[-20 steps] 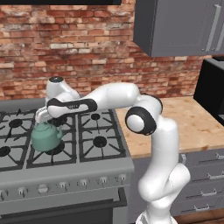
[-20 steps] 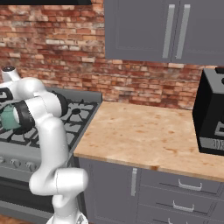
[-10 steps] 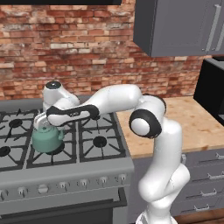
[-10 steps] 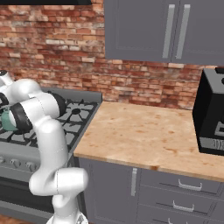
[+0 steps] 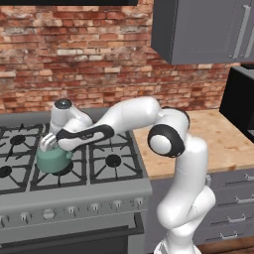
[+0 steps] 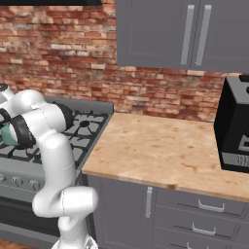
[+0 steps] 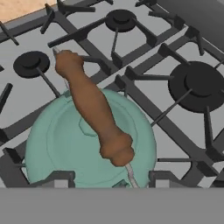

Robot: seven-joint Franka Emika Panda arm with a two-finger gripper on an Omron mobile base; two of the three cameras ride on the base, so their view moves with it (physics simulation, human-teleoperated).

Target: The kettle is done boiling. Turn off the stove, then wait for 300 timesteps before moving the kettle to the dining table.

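The teal-green kettle (image 5: 53, 159) stands on a front burner of the grey stove (image 5: 74, 193), left of the arm. From above, its round lid (image 7: 65, 140) and brown handle (image 7: 94, 109) are close under the hand. My gripper (image 7: 111, 179) is open just over the kettle, with both fingertips off to one side of the handle and neither touching it. From the left base camera the gripper (image 5: 48, 144) sits at the kettle's top. A sliver of the kettle (image 6: 6, 136) peeks from behind the arm. The dining table is out of view.
A row of knobs (image 5: 48, 214) lines the stove's front. Black grates (image 7: 192, 83) surround the kettle. To the right lies a wooden counter (image 5: 218, 139) with a black microwave (image 6: 238, 131). Grey cabinets (image 5: 198, 30) hang above, with a brick wall behind.
The hand has swung a little left and down, closing in over the kettle's handle. The kettle has moved slightly.
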